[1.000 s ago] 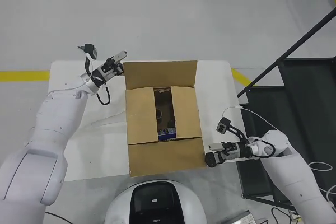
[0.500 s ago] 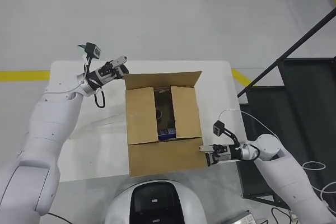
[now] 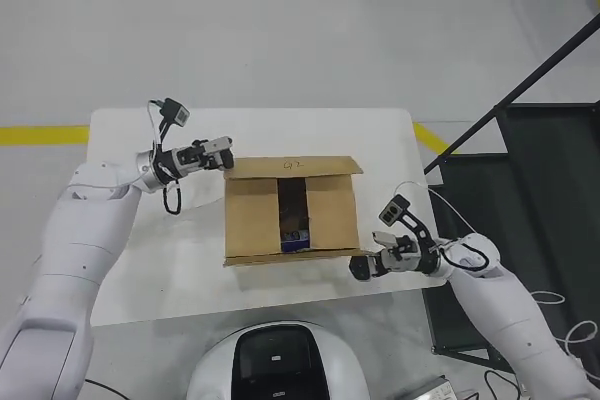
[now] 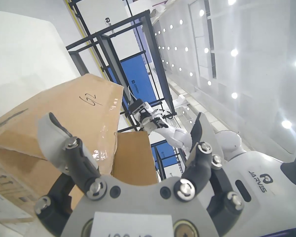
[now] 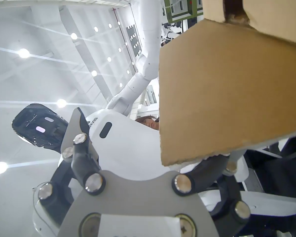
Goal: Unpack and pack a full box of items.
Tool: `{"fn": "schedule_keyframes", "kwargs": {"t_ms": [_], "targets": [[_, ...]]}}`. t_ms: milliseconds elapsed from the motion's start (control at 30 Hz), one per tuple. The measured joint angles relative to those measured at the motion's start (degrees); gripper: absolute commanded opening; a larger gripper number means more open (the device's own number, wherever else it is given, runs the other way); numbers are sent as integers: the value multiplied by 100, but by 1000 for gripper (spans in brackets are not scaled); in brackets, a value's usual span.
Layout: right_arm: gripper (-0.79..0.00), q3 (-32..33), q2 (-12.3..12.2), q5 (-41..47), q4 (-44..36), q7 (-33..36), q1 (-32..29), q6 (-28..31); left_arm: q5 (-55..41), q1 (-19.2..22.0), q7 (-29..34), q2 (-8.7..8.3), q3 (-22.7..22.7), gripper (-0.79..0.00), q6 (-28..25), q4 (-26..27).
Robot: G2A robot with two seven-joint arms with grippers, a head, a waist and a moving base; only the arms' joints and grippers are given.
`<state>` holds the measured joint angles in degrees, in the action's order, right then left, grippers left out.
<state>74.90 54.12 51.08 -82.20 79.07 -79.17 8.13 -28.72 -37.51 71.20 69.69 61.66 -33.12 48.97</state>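
Left claw (image 4: pixel 123 120) is spread wide with nothing pinched, one finger right up against the far flap (image 3: pixel 292 167) near its corner. The right claw (image 5: pixel 150 133) is the same deal, gaping and empty, with the near flap (image 3: pixel 290 257) lying across one finger by its corner. The box (image 3: pixel 335 215) sits about the middle of the table (image 3: pixel 170 270). Both of those flaps stand roughly upright, and the two side flaps (image 3: pixel 250 215) are folded in flat with a slot between them where some items (image 3: pixel 298 238) peek through. My worry is that neither flap is actually gripped, so it's all propping and nudging. If a finger slides off its corner, the flap will probably flop wherever the crease wants it. Each claw is also working just one corner, at opposite ends, so an uneven shove could twist the box or scoot it across the table instead of hinging the cardboard. A fingertip digging into an edge could crumple or tear it too. And if the flaps get folded down, a claw underneath could get trapped, or the side flaps could get pressed into the items below. Can't tell from here whether they're meant to go up or down next.
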Motion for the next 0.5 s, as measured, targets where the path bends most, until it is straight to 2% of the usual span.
{"fn": "schedule_keyframes", "kwargs": {"t_ms": [267,500], "targets": [[0,-264,128,-521,217,-901,623,418,335,-232,108,-292,-74,0,109,513],[0,-575,243,-1092,600,-1452,1252,519,651,-310,131,-498,-259,0,133,697]]}}
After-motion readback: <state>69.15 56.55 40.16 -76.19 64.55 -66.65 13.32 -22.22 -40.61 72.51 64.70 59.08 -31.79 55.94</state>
